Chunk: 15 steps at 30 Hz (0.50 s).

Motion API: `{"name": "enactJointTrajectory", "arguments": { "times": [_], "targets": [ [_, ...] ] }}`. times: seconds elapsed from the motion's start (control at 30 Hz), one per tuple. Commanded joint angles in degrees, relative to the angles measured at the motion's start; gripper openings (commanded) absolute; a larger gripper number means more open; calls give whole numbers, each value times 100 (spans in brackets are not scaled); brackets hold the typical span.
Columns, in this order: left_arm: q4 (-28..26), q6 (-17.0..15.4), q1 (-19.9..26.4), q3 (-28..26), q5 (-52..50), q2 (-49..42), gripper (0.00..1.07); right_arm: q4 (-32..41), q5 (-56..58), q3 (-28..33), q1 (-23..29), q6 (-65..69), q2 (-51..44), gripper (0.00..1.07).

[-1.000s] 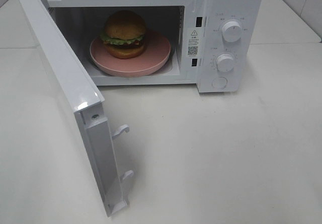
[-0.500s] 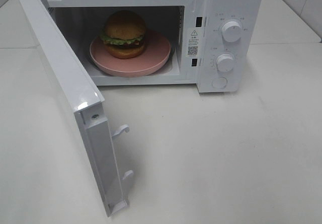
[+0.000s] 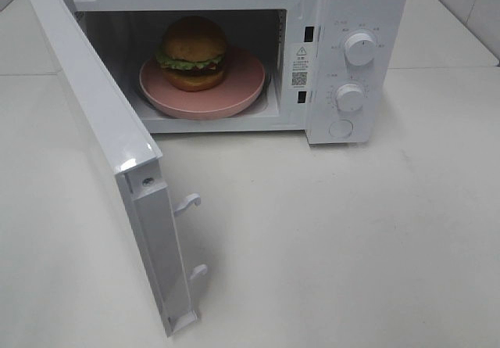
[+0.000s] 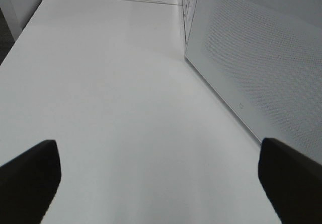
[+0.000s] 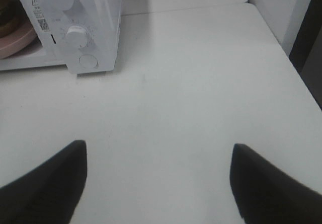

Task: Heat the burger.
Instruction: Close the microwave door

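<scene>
The burger (image 3: 193,53), golden-brown bun over green lettuce, sits on a pink plate (image 3: 242,90) inside the white microwave (image 3: 359,4). Its door (image 3: 101,129) stands wide open, swung toward the front left. Neither gripper shows in the exterior high view. My left gripper (image 4: 158,183) is open above bare table beside the outer face of the door (image 4: 261,68), nothing between its dark fingers (image 4: 30,176). In the right wrist view my right gripper (image 5: 158,181) is open over the table, to the right of the microwave's knob panel (image 5: 75,32); the plate's edge (image 5: 15,38) peeks in.
Two white knobs (image 3: 360,48) (image 3: 350,97) and a round button (image 3: 341,128) sit on the microwave's right panel. Door latch hooks (image 3: 189,202) stick out from the door's inner edge. The white table (image 3: 351,238) spreads in front; its right edge (image 5: 302,83) shows in the right wrist view.
</scene>
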Motion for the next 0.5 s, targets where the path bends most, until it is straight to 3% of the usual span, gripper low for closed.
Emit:
{"name": "enactJointTrajectory", "arguments": {
  "times": [0.03,0.5],
  "targets": [
    [-6,-11,11,0,-80,-103,100,17,-34,23,-97,-11,-189,76],
    [-6,-11,11,0,-80,-23,100,11,-34,23,-97,11,-189,76]
  ]
}}
